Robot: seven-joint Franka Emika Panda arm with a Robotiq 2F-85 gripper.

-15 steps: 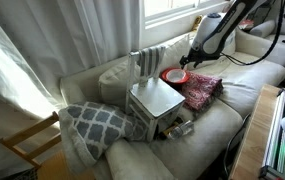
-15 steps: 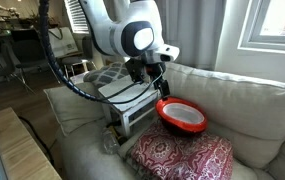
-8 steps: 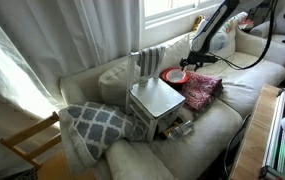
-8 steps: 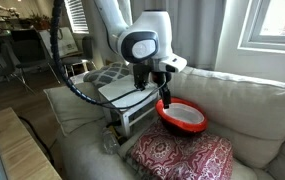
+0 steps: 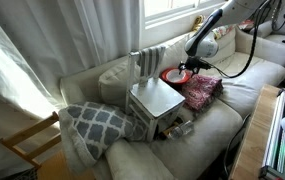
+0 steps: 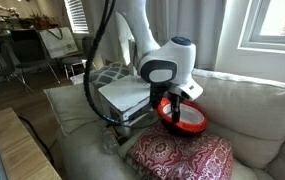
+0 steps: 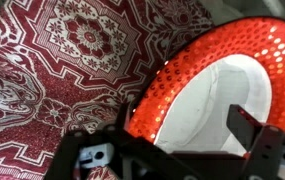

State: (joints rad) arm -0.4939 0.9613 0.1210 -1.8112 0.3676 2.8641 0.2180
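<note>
Straddling rim of red hat [image 7: 222, 90] with gripper [image 6: 179, 102]: wide open, holding nothing, apparently lined up for a rim pinch. Sitting on sofa [image 6: 257, 100] by patterned cushion [image 7: 72, 60].

Daylight thru window [image 5: 167, 8], blown-out glare; sofa interior dimmer; low-res, wrist view sharp.

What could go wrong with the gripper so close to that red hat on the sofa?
The hat sits on a soft sofa, so a push on its rim might tip it. The open gripper seems to straddle that rim; a shallow pinch could slip off. The cushion beside it could snag.
</note>
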